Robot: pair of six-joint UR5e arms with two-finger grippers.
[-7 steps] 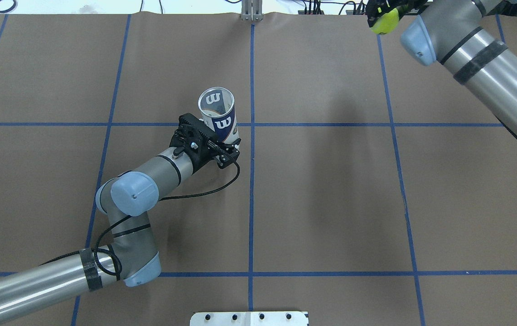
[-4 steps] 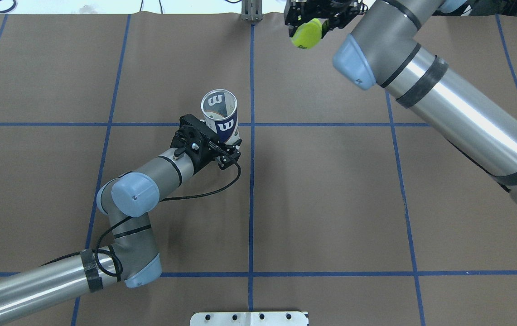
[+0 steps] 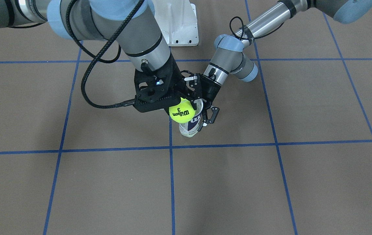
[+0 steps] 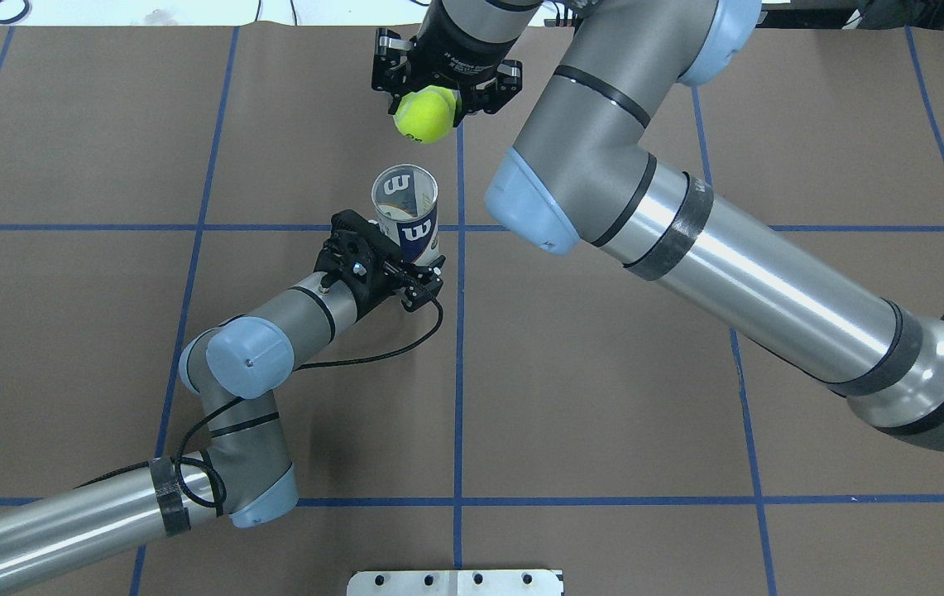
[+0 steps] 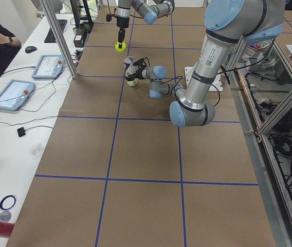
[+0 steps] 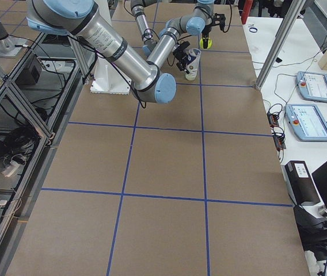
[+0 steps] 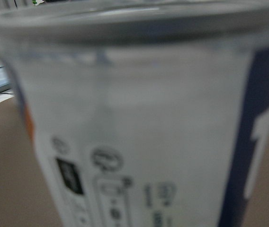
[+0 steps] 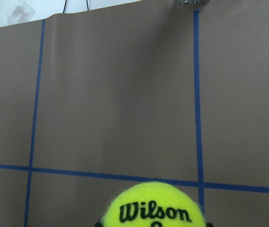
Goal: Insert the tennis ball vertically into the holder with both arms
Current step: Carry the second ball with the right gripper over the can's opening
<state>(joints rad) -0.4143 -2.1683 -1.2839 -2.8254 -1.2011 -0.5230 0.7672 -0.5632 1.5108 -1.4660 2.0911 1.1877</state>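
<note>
The holder (image 4: 405, 207), a clear can with a white and navy label, stands upright with its mouth open upward near the table's middle. My left gripper (image 4: 395, 261) is open around its lower part. The can fills the left wrist view (image 7: 139, 132), blurred. My right gripper (image 4: 441, 93) is shut on a yellow-green tennis ball (image 4: 424, 113) and holds it in the air, just beyond the can's mouth. In the front view the ball (image 3: 181, 112) overlaps the can's rim (image 3: 189, 129). The ball shows at the bottom of the right wrist view (image 8: 156, 207).
Brown paper with blue tape lines (image 4: 458, 372) covers the table. The white base plate (image 4: 455, 582) sits at the near edge. A metal post (image 4: 459, 21) stands at the far edge. A side table with tablets (image 5: 12, 95) and an operator lies beyond it.
My right arm has swung from the far right corner leftward with the ball, to just beyond the can. The left gripper and can have barely moved.
</note>
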